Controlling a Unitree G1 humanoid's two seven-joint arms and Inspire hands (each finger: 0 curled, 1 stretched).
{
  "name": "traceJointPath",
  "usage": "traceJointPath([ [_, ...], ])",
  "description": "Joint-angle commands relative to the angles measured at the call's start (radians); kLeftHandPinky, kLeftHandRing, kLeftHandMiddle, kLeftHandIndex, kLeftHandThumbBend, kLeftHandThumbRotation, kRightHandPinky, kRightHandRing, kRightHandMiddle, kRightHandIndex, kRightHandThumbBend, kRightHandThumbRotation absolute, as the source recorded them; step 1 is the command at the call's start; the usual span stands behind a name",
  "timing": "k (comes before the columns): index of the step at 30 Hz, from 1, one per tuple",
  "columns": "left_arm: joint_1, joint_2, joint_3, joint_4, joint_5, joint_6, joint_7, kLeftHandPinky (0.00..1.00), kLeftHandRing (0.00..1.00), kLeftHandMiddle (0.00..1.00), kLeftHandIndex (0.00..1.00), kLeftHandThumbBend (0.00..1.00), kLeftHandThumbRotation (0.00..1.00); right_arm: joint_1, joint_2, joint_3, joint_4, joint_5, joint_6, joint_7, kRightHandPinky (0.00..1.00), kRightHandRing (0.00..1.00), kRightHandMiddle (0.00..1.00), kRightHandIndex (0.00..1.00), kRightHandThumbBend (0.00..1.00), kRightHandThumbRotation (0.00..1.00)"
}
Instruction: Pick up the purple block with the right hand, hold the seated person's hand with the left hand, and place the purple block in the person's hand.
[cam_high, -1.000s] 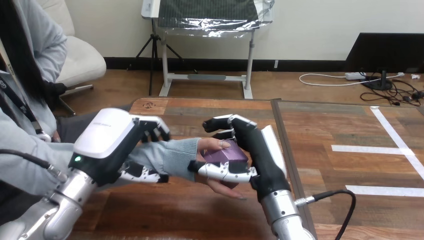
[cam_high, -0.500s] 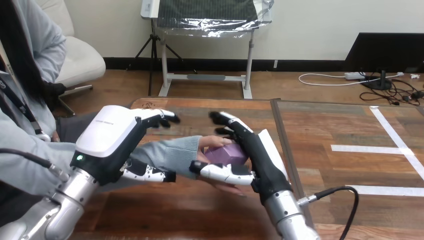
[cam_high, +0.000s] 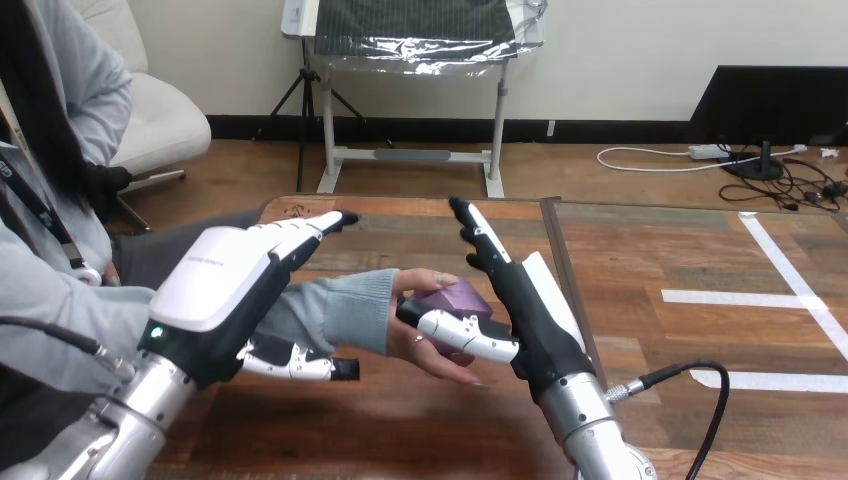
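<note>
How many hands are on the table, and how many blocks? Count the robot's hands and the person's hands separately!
Black-and-white robot hands: 2 (left hand, right hand)
Hands of the person: 1 (person's hand, palm sideways between the robot's hands)
Blocks: 1 (purple block, held in the person's hand)
Total: 4

the head view looks forward and down across the wooden bench from the robot's own head, close over its near edge. the left hand shows at the lower left, the right hand at the bottom right, the person's hand between them.
</note>
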Motion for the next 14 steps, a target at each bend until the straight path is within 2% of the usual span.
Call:
traceJointPath([
  [1, -0.017, -0.010, 0.036, -0.041, -0.027, -0.027, 0.023, 0.84, 0.92, 0.93, 0.96, 1.00, 0.44, -0.062, -0.006, 0.000, -0.048, 0.008, -0.034, 0.005, 0.95, 1.00, 1.00, 1.00, 1.00, 0.69],
  [9, 0.008, -0.011, 0.048, -0.050, -0.031, -0.055, 0.042, 0.89, 0.98, 0.98, 0.99, 1.00, 0.48, -0.063, -0.016, -0.007, -0.034, 0.018, -0.084, 0.008, 0.97, 1.00, 1.00, 1.00, 1.00, 0.71],
  [14, 0.021, -0.012, 0.054, -0.057, -0.029, -0.067, 0.059, 0.91, 1.00, 1.00, 1.00, 1.00, 0.54, -0.062, -0.023, -0.012, -0.036, 0.014, -0.084, 0.009, 0.97, 1.00, 1.00, 1.00, 1.00, 0.73],
])
